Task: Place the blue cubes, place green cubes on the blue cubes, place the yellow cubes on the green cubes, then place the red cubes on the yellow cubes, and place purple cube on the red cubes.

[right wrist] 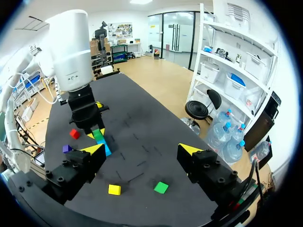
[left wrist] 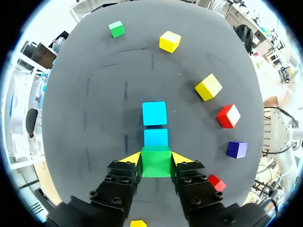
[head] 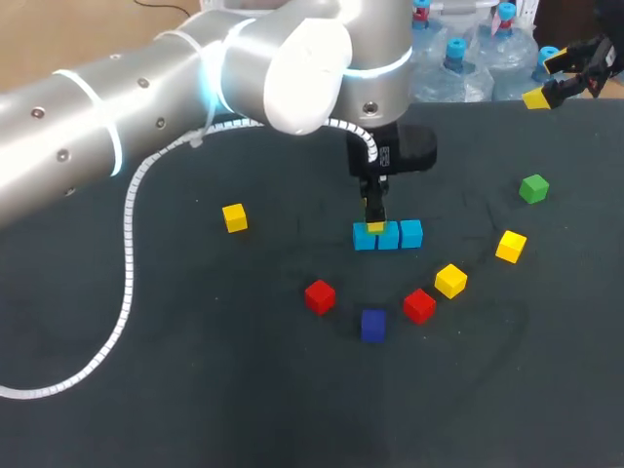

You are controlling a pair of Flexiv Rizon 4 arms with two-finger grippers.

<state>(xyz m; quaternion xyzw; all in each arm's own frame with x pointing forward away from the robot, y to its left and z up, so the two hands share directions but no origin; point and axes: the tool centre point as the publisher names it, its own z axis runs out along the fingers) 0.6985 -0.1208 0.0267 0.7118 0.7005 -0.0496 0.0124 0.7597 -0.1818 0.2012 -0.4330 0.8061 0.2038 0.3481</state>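
Note:
Three blue cubes lie in a row at mid-table. My left gripper comes straight down over the row's left end. In the left wrist view it is shut on a green cube, which covers the nearest blue cube. The other two blue cubes lie just ahead of the fingers. Whether the green cube rests on the blue one I cannot tell. A second green cube sits at the far right. My right gripper hangs open and empty at the table's far right corner, seen also in its own view.
Three yellow cubes lie loose: one left of the row, two to its right. In front of the row are two red cubes, with a purple cube between them. My left arm's white cable trails over the table's left part.

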